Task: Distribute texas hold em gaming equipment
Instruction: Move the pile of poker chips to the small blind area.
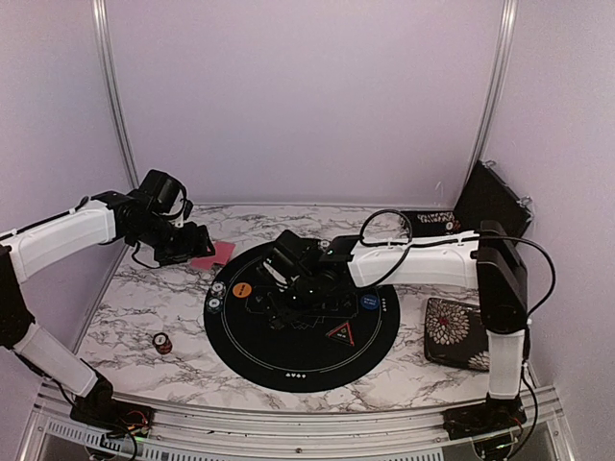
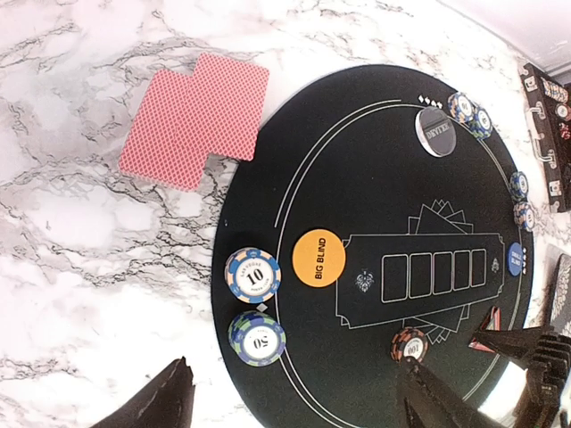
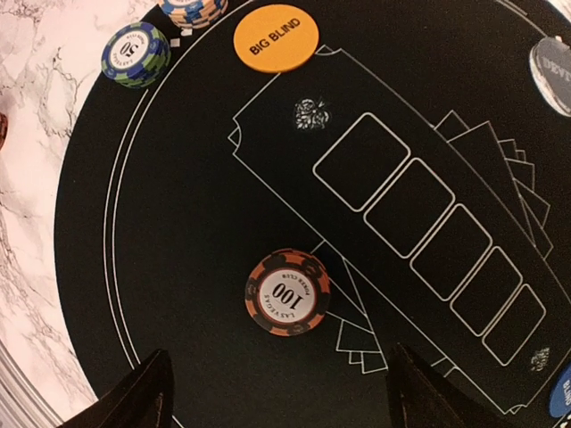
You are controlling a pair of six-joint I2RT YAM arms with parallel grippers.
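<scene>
Pink-red-backed playing cards (image 2: 196, 119) lie overlapping on the marble beside the mat (image 2: 375, 178). Near its left rim stand two striped chip stacks (image 2: 252, 275) (image 2: 258, 339), next to an orange BIG BLIND button (image 2: 318, 258). An orange-black 100 chip (image 3: 287, 292) lies flat on the mat, just ahead of my open right gripper (image 3: 285, 401) and apart from both fingers. A blue button (image 1: 369, 303) and the black triangle marker (image 1: 343, 333) sit to the right. My left gripper (image 1: 187, 240) hangs open and empty by the cards (image 1: 213, 253).
One lone chip (image 1: 163, 342) stack rests on the marble at front left. More chip stacks (image 2: 468, 109) and a dealer button (image 2: 435, 132) sit at the mat's far rim. A floral-patterned case (image 1: 456, 331) lies at right, with an open black case (image 1: 490, 197) behind it.
</scene>
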